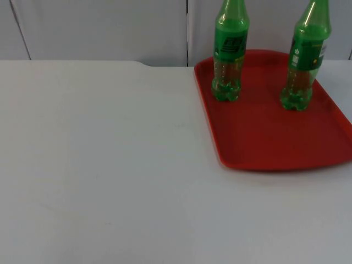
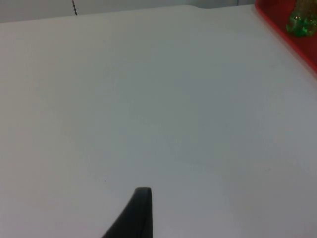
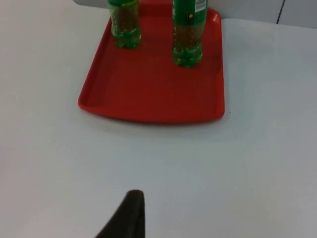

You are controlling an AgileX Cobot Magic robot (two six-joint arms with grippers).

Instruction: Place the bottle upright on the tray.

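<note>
Right, I'm looking at two green bottles standing on the red tray (image 1: 264, 137), both upright, long axes vertical, caps toward the ceiling and cut off by the frame edge in the top view. The left bottle (image 1: 229, 52) stands near the tray's far left corner; the right bottle (image 1: 306, 58) stands near the far edge further right, well apart from the first. Each has a green label wrapped around its middle; I can make out pale marks on them but no writing I can read. Both bottles look partly filled with a brownish tint low down, over lobed green bases.

The tray lies flat on the white table (image 1: 99, 165), at the far right, close to the grey partition wall (image 1: 99, 27).

From the left wrist view I see a black fingertip (image 2: 136, 215) of the left gripper over bare table, the tray's edge just visible beyond. From the right wrist view, a fingertip (image 3: 129, 215) of the right gripper hovers short of the tray's near edge. I cannot tell how either pair of jaws stands.
</note>
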